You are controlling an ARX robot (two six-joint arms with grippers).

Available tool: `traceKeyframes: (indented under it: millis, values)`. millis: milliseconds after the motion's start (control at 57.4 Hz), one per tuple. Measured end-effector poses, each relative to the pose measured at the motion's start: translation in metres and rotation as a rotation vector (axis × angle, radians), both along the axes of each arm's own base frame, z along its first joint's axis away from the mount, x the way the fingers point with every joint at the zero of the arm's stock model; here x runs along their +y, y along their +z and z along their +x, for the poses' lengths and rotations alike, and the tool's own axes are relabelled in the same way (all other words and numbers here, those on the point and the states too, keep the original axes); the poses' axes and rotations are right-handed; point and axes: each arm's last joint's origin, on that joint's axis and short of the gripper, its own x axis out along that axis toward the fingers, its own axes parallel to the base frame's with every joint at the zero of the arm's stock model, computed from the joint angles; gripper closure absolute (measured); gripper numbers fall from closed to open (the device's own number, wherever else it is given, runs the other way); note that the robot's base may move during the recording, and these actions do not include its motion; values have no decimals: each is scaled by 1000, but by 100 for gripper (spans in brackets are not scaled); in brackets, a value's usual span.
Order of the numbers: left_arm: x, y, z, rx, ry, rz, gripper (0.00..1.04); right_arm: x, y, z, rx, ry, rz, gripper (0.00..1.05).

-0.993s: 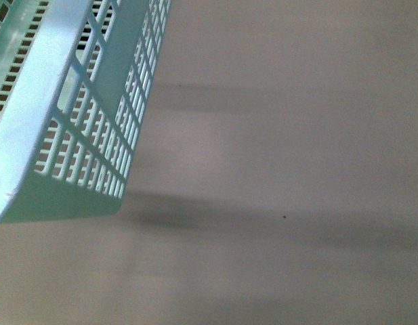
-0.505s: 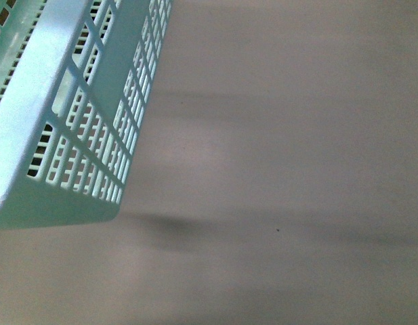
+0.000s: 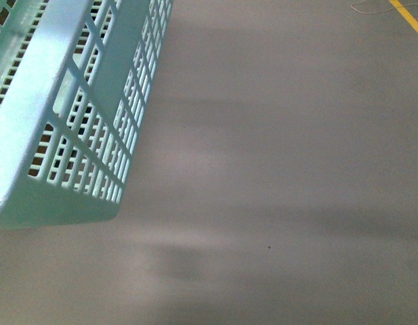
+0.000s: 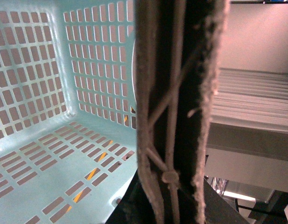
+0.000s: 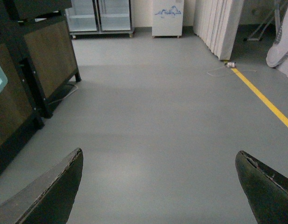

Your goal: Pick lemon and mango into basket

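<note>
- Located one basket at the near left of the front view, corner toward the camera, over grey floor; cannot tell whether standing or lifted.
- Inspected the inside from the left wrist view: slotted walls and bottom bare over the part shown. Glimpsed yellow streaks through the bottom slots, beneath the basket, not identified.
- Found no lemon in any view; whereabouts not established. Same finding for the mango.
- Counted: basket, one; handle, one; lemons, none seen; mangoes, none seen; yellow floor line, one, far right.
- Left gripper: jaws not made out behind the ribbed handle crowding the lens. Cannot tell whether clamped on it or free; judged close against it at the least.
- Right gripper: spread wide, nothing between the fingers, aimed at the floor.
- Judged the lemon small, firm and smooth-skinned, hence liable to slip and roll. Recommend closing across the short middle, never on the tapered tips.
- Judged the mango heavier and softer, hence liable to bruise. Recommend a gentle hold across the broad middle.
- Judged the basket light and stiff but prone to swing. Recommend taking it at the crown of the handle.
</note>
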Motion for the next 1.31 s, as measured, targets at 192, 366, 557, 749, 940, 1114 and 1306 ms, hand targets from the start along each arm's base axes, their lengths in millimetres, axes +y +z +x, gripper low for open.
traceKeyframes:
  millis: [192, 366, 557, 749, 940, 1114, 1306]
  values:
    - [0, 0, 0, 0, 0, 0, 98, 0, 0, 0, 0, 0, 0, 9]
    - [0, 0, 0, 0, 0, 3, 99, 0, 0, 0, 0, 0, 0, 9]
    - [0, 0, 0, 0, -1, 3, 99, 0, 0, 0, 0, 0, 0, 9]
    - [0, 0, 0, 0, -1, 3, 99, 0, 0, 0, 0, 0, 0, 9]
    - [0, 0, 0, -1, -1, 3, 99, 0, 0, 0, 0, 0, 0, 9]
    - [0, 0, 0, -1, -1, 3, 99, 0, 0, 0, 0, 0, 0, 9]
    - [0, 0, 0, -2, -1, 3, 99, 0, 0, 0, 0, 0, 0, 9]
